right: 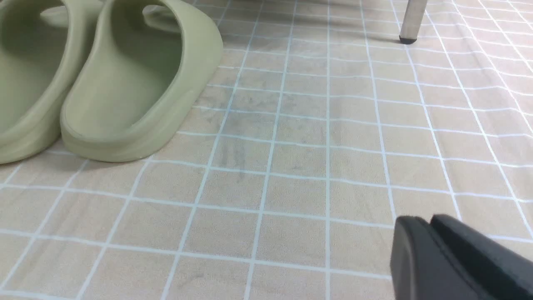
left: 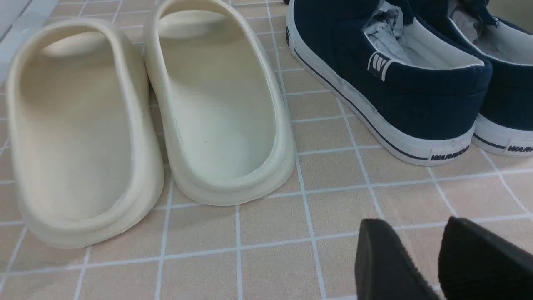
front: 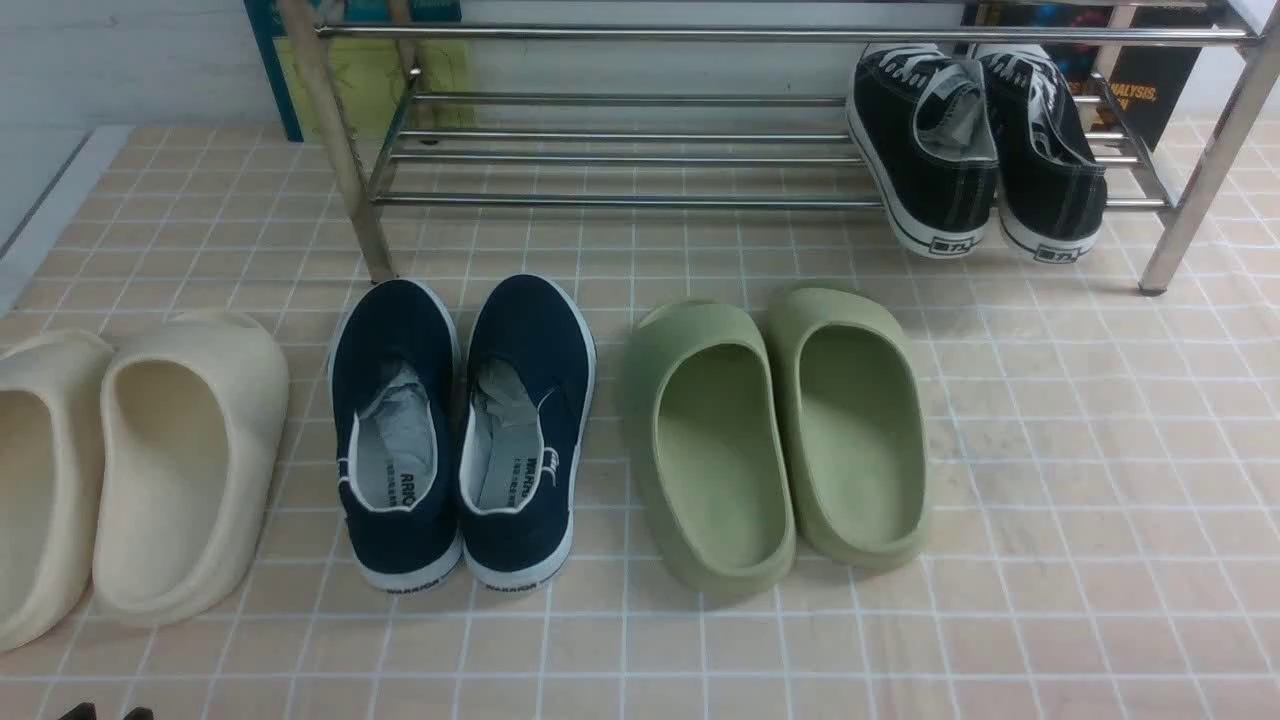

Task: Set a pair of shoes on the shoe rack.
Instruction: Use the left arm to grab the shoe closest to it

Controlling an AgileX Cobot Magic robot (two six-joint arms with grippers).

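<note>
The pair of navy slip-on shoes, left (front: 395,330) and right (front: 530,330), stands side by side on the tiled floor, heels toward me, just in front of the chrome shoe rack (front: 620,200). In the left wrist view my left gripper (left: 410,225) is open and empty, low over the floor a short way behind the heel of the nearer navy shoe (left: 416,100). My right gripper (right: 420,221) is shut and empty over bare tiles, to the right of the green slippers. In the front view only the left gripper's tips (front: 105,712) show, at the bottom edge.
Black lace-up sneakers (front: 925,150) sit on the rack's right end. Green slippers (front: 710,450) stand right of the navy shoes, cream slippers (front: 190,460) left of them. A rack leg (right: 410,21) stands ahead of the right gripper.
</note>
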